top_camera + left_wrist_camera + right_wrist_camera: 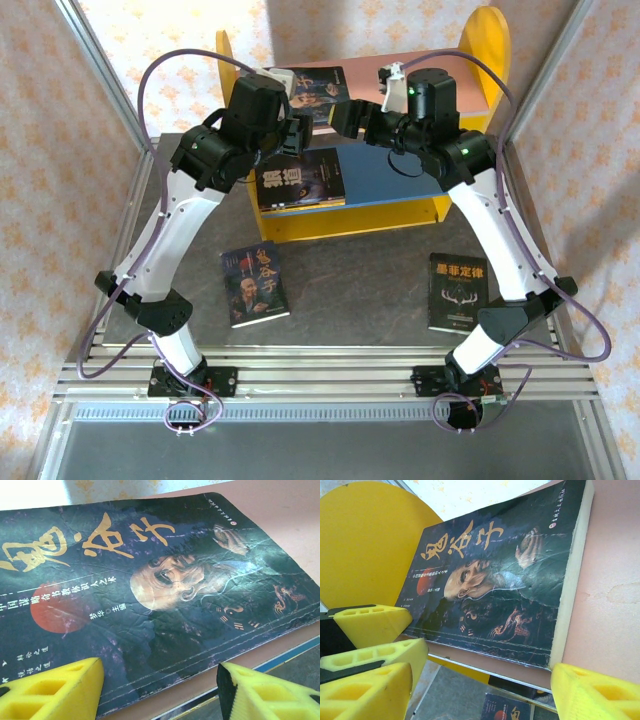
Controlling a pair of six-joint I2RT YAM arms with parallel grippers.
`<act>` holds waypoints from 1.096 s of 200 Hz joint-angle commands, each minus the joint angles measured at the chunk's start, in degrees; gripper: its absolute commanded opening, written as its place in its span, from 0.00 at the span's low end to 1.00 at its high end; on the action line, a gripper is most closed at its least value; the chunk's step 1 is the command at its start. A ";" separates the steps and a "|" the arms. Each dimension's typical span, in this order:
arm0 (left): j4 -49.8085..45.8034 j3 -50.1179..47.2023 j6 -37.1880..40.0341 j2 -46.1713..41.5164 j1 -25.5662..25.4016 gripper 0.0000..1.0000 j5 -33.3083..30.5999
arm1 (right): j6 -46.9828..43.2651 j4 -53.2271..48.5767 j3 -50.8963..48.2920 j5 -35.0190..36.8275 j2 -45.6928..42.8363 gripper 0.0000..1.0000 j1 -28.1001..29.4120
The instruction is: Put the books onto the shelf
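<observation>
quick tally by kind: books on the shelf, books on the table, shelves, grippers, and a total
books on the shelf: 2 (pink-board book, blue-board book)
books on the table: 2 (face-cover book, antler-cover book)
shelf: 1
grippers: 2 (left gripper, right gripper)
total: 7

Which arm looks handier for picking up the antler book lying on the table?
Right, likely: the antler book lies on the table beside the right arm's base, across from the left arm.

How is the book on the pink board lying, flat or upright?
Flat. The book lies cover up on the pink board, its whole front cover facing the wrist cameras.
</observation>
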 commanded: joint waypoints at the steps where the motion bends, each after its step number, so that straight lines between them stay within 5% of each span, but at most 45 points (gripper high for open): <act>1: -2.70 -0.70 -0.70 -1.51 -0.80 0.62 0.49 | -1.26 0.52 -0.18 2.82 -0.77 0.74 -0.08; 122: 2.86 -3.70 0.92 -4.56 -1.07 0.64 -6.14 | -1.40 0.96 0.40 3.86 -0.14 0.75 -0.24; 219: 3.07 1.04 3.88 1.29 -0.47 0.67 -13.11 | -1.83 1.13 1.71 4.75 0.85 0.76 -0.20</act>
